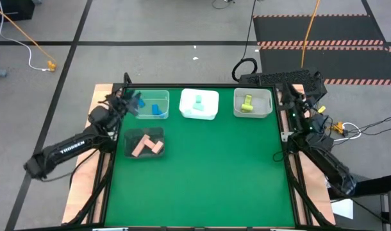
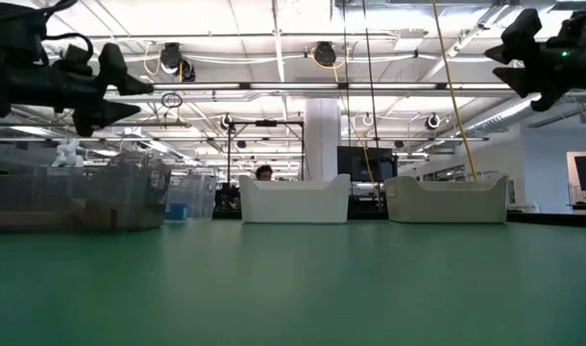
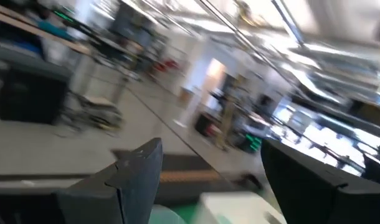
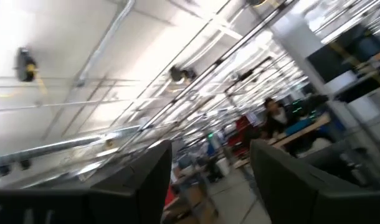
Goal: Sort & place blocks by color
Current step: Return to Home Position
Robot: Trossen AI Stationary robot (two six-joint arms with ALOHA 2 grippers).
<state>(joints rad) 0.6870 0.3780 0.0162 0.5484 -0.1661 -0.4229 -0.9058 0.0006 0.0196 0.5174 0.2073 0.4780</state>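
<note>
Although neither holds anything, the left end effector (image 3: 212, 152) and the right end effector (image 4: 210, 158) both stand with their fingers partly spread. From above, the left one hangs over the clear bin (image 1: 144, 116) just left of the white bin (image 1: 216, 113). The right one is raised well to the right of that white bin, beyond the pale bin (image 1: 269, 113).

Every block looks sorted. Mint blocks (image 1: 199, 102) lie in the white bin, blue blocks (image 1: 158, 110) in the clear bin, and yellow-green blocks (image 1: 247, 104) in the pale bin. Pink blocks (image 1: 146, 146) lie in a dark bin (image 1: 128, 138), nearer and to the white bin's left.

The likeliest trouble, as I judge it, is the left arm pulling home too low. A finger or the wrist could catch the clear bin's rim or nudge the dark bin, spilling colours together.

The green desk (image 1: 202, 186) is flat and matte. Around it are a grey floor (image 1: 150, 25), loose cables and striped mats (image 1: 324, 29). Level across the desk, a bright hall with ceiling lights opens behind the white bin.
</note>
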